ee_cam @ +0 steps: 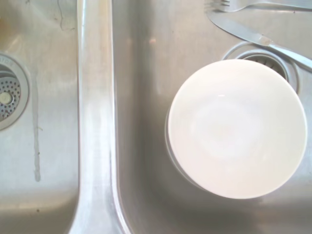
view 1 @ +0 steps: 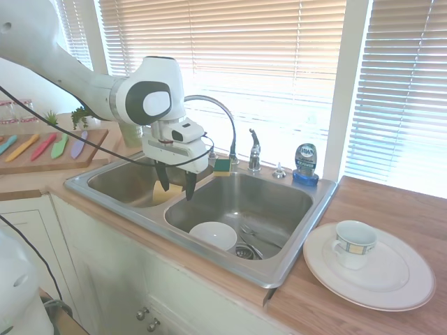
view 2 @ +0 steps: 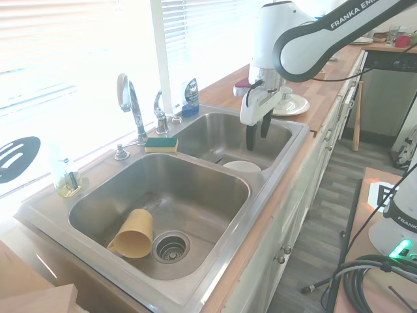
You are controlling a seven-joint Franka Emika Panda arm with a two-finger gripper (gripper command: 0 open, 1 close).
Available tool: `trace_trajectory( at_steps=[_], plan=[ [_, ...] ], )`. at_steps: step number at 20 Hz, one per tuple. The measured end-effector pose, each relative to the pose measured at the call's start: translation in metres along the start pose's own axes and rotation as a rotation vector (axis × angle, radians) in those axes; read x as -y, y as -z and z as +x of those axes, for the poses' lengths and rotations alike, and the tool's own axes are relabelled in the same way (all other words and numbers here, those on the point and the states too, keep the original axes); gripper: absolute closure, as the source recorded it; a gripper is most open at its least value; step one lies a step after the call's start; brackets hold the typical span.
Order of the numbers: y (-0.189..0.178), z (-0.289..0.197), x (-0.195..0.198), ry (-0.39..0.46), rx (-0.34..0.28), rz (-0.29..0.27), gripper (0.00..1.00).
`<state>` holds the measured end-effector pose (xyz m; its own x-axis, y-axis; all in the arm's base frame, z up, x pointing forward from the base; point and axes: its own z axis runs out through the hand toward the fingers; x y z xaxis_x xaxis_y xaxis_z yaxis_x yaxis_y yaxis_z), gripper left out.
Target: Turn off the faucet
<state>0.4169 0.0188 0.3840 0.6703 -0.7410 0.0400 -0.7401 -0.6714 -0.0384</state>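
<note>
Hanging over the front of the two-basin sink (view 1: 293, 262), the gripper (view 1: 176, 187) pointed straight down with its dark fingers (view 2: 251, 138) slightly spread and nothing between them. From the gripper in the first exterior view, the faucet (view 1: 218, 110) stood on the back deck toward two o'clock, its gooseneck spout arching up and forward over the divider, and its separate short lever handle (view 1: 255, 143) rose upright just beside the spout's base; gripper and lever were well apart, with the basin between them. I judged that the coming move called for a reach back and up to that upright lever, whose long axis ran near vertical. No running water could be made out. Below the wrist lay a white bowl (ee_cam: 236, 127) with a knife (ee_cam: 253, 35) near the drain. A blue soap bottle (view 1: 306, 162) and a sponge (view 1: 222, 166) sat on the deck, a cup on a plate (view 1: 398, 289) at four o'clock on the wooden counter (view 1: 412, 209), under bright window blinds (view 1: 279, 56).
</note>
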Motion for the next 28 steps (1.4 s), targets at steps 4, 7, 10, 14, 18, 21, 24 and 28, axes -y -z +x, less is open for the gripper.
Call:
trace_trajectory(
  at_steps=[4,7,10,14,18,21,24,28],
  plan=[
    [-0.005,0.001,0.001,-0.004,0.007,-0.010,0.00],
    [-0.004,0.006,0.003,-0.014,0.001,-0.004,1.00],
    [-0.002,0.012,0.004,-0.022,-0.006,0.004,1.00],
    [-0.004,0.016,0.007,-0.023,-0.007,0.004,1.00],
    [-0.008,0.018,0.009,-0.025,-0.014,0.005,1.00],
    [-0.009,0.018,0.009,-0.025,-0.015,0.003,1.00],
    [-0.009,0.019,0.010,-0.026,-0.017,0.004,1.00],
    [-0.008,0.020,0.011,-0.026,-0.018,0.006,1.00]
  ],
)
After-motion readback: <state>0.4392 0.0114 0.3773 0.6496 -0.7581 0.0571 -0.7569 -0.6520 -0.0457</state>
